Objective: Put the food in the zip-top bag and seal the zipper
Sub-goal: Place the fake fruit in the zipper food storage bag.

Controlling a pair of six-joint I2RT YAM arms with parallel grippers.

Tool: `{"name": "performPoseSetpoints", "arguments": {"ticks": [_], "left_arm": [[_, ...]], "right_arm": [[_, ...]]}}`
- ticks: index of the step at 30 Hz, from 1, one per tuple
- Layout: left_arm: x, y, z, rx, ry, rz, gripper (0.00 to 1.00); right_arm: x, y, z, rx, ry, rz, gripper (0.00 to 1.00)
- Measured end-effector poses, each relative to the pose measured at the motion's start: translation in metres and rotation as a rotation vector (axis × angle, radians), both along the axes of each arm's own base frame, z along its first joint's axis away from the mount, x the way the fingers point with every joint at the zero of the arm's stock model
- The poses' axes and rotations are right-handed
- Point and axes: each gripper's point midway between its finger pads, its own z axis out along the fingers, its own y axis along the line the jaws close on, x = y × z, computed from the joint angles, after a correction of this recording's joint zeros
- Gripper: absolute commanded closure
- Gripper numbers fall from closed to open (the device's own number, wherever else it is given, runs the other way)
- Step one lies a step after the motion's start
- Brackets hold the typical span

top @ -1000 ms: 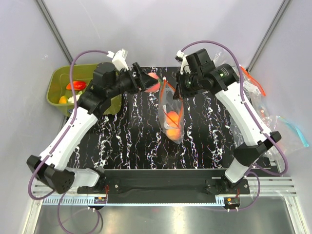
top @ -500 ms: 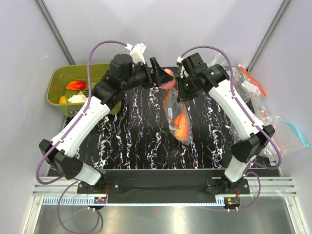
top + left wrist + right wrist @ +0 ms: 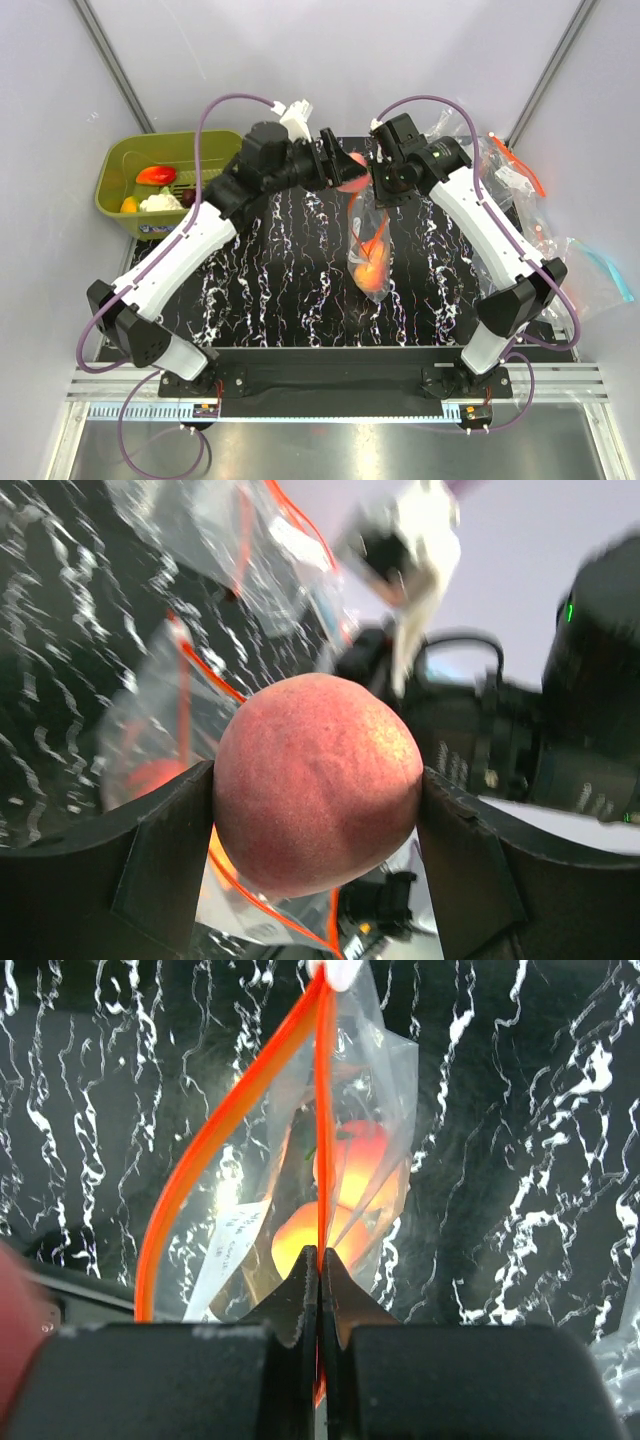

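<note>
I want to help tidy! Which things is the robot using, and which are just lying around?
Using: peach, bag, zipper, fruit in the bag, dark plum.
Lying around: green bin, pepper, cauliflower, spare bags.

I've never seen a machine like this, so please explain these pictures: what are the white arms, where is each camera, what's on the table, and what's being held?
These are two robot arms bolted at a table's near edge. The overhead picture looks down on both; the other two come from a camera on each wrist. The left gripper clamps a peach beside the bag's mouth. The right gripper is pinched shut on the orange zipper of a clear zip-top bag, whose mouth gapes open; orange fruits lie inside. Below is the black marbled table. A green bin on the left holds other food.
</note>
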Motion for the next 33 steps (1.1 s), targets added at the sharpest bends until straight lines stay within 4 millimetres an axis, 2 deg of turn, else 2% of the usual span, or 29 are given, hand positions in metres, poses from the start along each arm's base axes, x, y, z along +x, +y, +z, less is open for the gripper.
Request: {"name": "performPoseSetpoints", "arguments": {"ticks": [2, 5, 8, 12, 16, 24, 28, 33], "left_arm": [[-0.01, -0.006, -0.01, -0.016, 0.011, -0.015, 0.6], [-0.026, -0.005, -0.028, -0.023, 0.04, -0.021, 0.6], [-0.038, -0.003, -0.03, -0.032, 0.044, -0.031, 0.6], [-0.042, -0.008, -0.02, -0.06, 0.018, -0.05, 0.6], [-0.044, -0.012, -0.018, -0.069, 0.015, -0.059, 0.6], [-0.043, -0.019, -0.029, -0.098, 0.029, -0.057, 0.6], [-0.043, -0.019, -0.049, -0.086, 0.045, -0.051, 0.6], [-0.049, -0.014, -0.094, -0.025, 0.119, -0.036, 0.6]], "right_arm": [[0.005, -0.001, 0.0, -0.006, -0.018, -0.009, 1.0], [0.008, -0.004, -0.003, -0.023, -0.026, -0.024, 1.0], [0.011, -0.003, -0.006, -0.018, -0.032, -0.028, 1.0], [0.015, 0.001, -0.008, 0.002, -0.038, -0.023, 1.0], [0.017, 0.001, -0.007, 0.011, -0.042, -0.025, 1.0], [0.021, -0.008, -0.007, 0.0, -0.044, -0.05, 1.0], [0.02, -0.01, -0.005, 0.004, -0.044, -0.056, 1.0], [0.017, -0.007, 0.003, 0.032, -0.058, -0.046, 1.0]]}}
